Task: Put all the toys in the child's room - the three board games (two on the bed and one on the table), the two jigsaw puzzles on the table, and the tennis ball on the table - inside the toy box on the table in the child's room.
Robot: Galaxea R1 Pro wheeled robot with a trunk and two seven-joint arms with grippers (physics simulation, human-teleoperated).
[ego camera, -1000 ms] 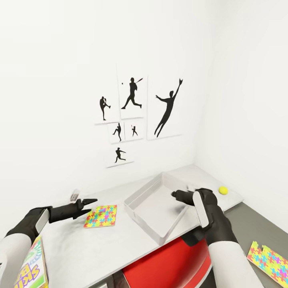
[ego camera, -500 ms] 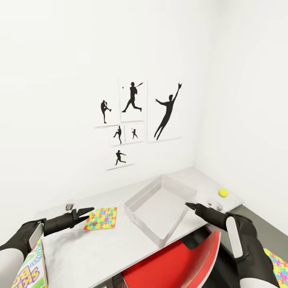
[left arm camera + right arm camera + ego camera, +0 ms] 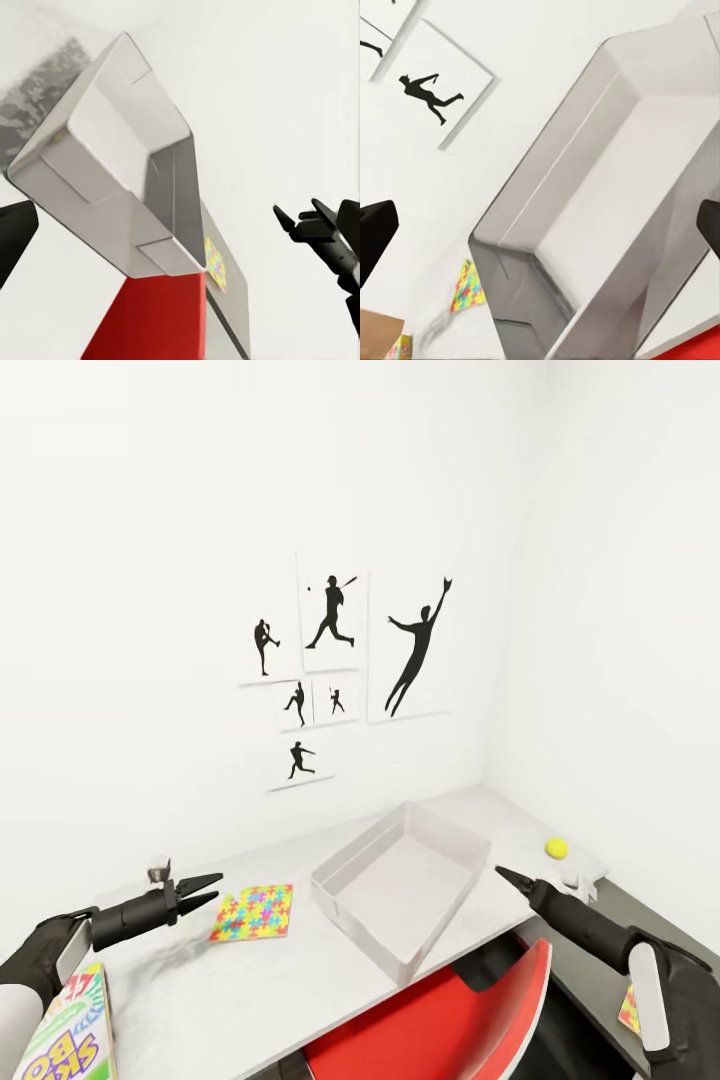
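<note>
Toy box (image 3: 400, 900) empty, tennis ball (image 3: 556, 847) (head view), both end effectors apparently open.

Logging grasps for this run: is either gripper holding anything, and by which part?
Nothing is held. The left gripper and right gripper both hover empty beside the toy box.

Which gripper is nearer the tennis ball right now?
Right. The right gripper sits just short of the tennis ball, near the table's end. The left gripper is across the toy box, beside the jigsaw puzzle.
</note>
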